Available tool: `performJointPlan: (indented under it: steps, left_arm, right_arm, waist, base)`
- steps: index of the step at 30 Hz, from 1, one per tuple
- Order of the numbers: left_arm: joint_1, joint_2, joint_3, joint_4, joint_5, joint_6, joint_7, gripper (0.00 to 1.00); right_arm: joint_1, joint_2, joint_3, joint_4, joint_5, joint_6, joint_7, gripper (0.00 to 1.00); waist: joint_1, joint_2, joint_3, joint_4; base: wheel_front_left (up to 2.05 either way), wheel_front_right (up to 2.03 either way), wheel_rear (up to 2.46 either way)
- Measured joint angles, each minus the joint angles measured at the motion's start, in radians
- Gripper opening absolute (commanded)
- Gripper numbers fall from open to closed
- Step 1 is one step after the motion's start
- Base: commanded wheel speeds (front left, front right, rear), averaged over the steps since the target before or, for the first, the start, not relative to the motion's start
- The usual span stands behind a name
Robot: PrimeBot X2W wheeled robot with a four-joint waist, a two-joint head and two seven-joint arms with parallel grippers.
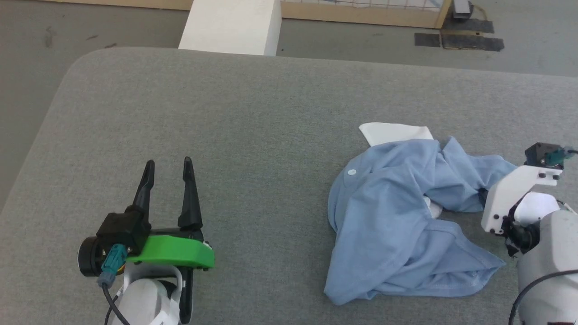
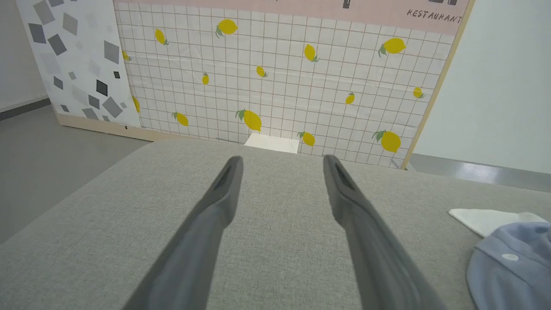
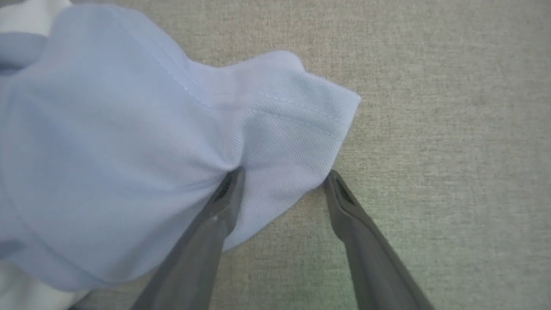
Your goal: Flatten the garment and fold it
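Garment [image 1: 393, 216]: light blue, crumpled in a loose heap at the right of the head view, lying on the grey table [image 1: 226, 113] — not flat, not folded.
Garment in the left wrist view [image 2: 508, 267]: at the lower right edge of the frame.
White section [image 1: 395, 133]: pokes out flat from under the top edge of the heap; it also shows in the left wrist view [image 2: 482, 217].
Logo mark [image 1: 352, 172]: small white spot near the heap's upper left.
Left gripper [image 1: 168, 161]: lower left of the head view, well apart from the garment and over bare table.
Left fingers [image 1: 189, 194]: released, spread wide, nothing between them. The left wrist view [image 2: 282, 160] shows the same gap, with grey table beyond it.
Right gripper [image 3: 284, 173]: at the garment's edge, centre of the right wrist view.
Right fingers [image 3: 215, 224]: spread apart, not clenched. The left-hand tip in the frame presses into a dent in the blue cloth [image 3: 129, 150], and the other tip sits just beside the cloth's hemmed corner — that corner lies in the gap between them.
Right forearm [image 1: 546, 253]: pale, at the lower right edge of the head view, just beside the heap.
Background: a white block [image 1: 230, 25] beyond the table's far edge, and a lemon-patterned panel [image 2: 280, 77] in the left wrist view.
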Motion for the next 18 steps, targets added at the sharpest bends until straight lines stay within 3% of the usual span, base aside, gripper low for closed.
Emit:
performJointPlan:
  steps: [2, 6, 9, 13, 18]
  left_arm:
    - [0.0, -0.001, 0.005, 0.009, 0.005, -0.004, 0.0, 1.0]
    - [0.001, -0.005, 0.021, 0.014, 0.009, -0.013, 0.0, 1.0]
    - [0.002, -0.005, 0.034, 0.016, 0.011, -0.016, 0.0, 1.0]
    - [0.012, -0.007, 0.043, 0.023, 0.015, -0.025, 0.0, 1.0]
    - [0.026, -0.008, 0.054, 0.028, 0.018, -0.025, 0.0, 1.0]
  right_arm:
    - [-0.012, -0.007, 0.001, 0.009, 0.002, 0.0, 0.02, 0.0]
    - [-0.014, 0.004, 0.029, -0.009, 0.047, 0.0, -0.045, 0.0]
    - [-0.024, 0.009, 0.107, -0.076, 0.103, 0.0, -0.136, 0.0]
    - [-0.051, 0.007, 0.323, -0.239, 0.229, 0.0, -0.211, 0.0]
    - [-0.032, 0.009, 0.655, -0.461, 0.348, 0.0, -0.2, 0.0]
  waist:
    - [0.0, 0.0, -0.002, 0.007]
    - [0.0, 0.0, -0.019, 0.008]
    - [0.0, 0.0, -0.037, 0.004]
    - [0.0, 0.0, -0.065, -0.001]
    - [0.0, 0.0, -0.096, -0.008]
  base:
    - [0.0, 0.0, 0.0]
    - [0.0, 0.0, 0.0]
    - [0.0, 0.0, 0.0]
    - [0.0, 0.0, 0.0]
    - [0.0, 0.0, 0.0]
